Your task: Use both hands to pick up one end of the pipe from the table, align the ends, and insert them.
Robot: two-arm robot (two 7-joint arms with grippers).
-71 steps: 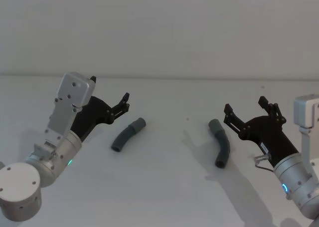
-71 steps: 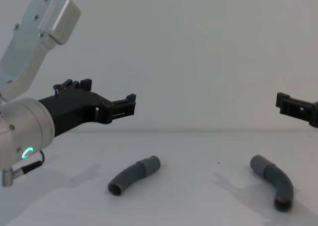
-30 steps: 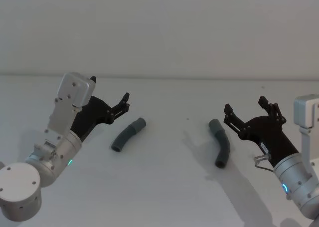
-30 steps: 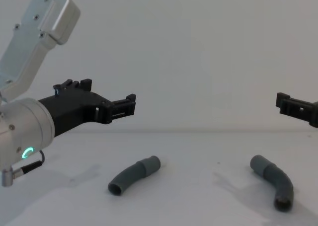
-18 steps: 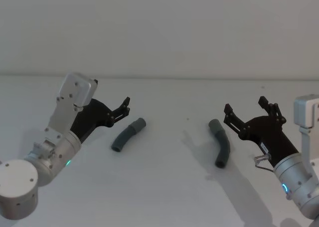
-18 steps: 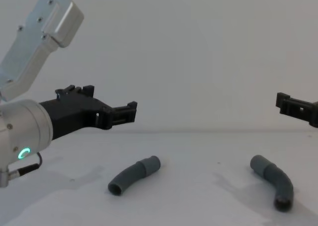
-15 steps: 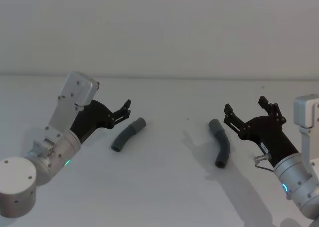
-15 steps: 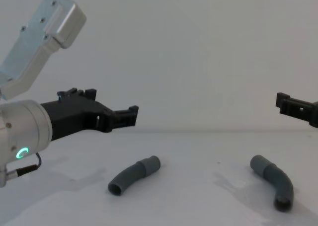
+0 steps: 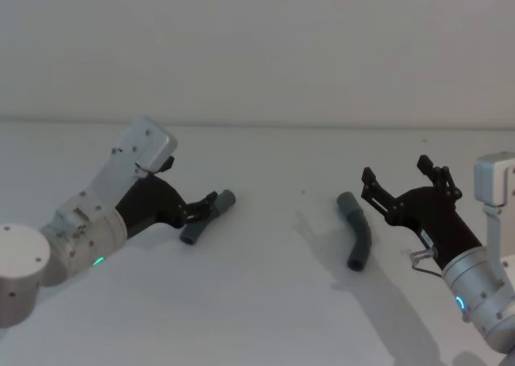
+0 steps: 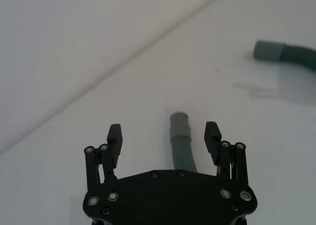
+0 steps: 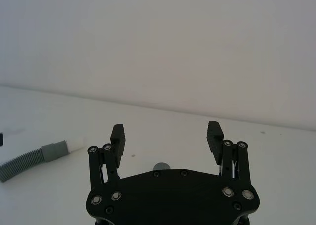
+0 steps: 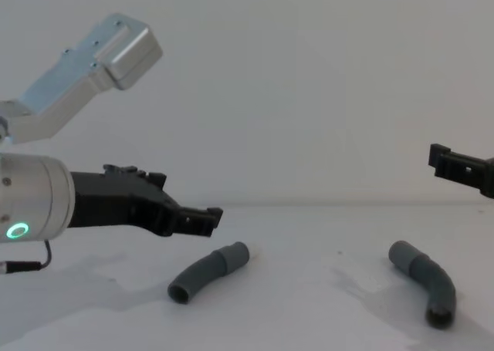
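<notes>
Two dark-grey ribbed pipe pieces lie apart on the white table (image 9: 265, 310). The left piece (image 9: 193, 231) (image 12: 207, 271) curves toward the middle and has its smooth cuff (image 9: 227, 198) at the far end. My left gripper (image 9: 201, 207) (image 12: 207, 214) hangs open just above it. In the left wrist view the piece (image 10: 181, 142) lies between the spread fingers of the gripper (image 10: 163, 132). The right piece (image 9: 356, 231) (image 12: 425, 279) lies free. My right gripper (image 9: 396, 171) (image 11: 166, 131) is held open above and to the right of it. A white tip (image 11: 74, 145) shows on the left piece's cuff.
A pale wall stands behind the table's far edge (image 9: 306, 126). Bare table lies between the two pieces and in front of them.
My left arm has swung down and forward, bringing its open gripper from beside the left piece to just over it. The right arm and both pieces have not moved.
</notes>
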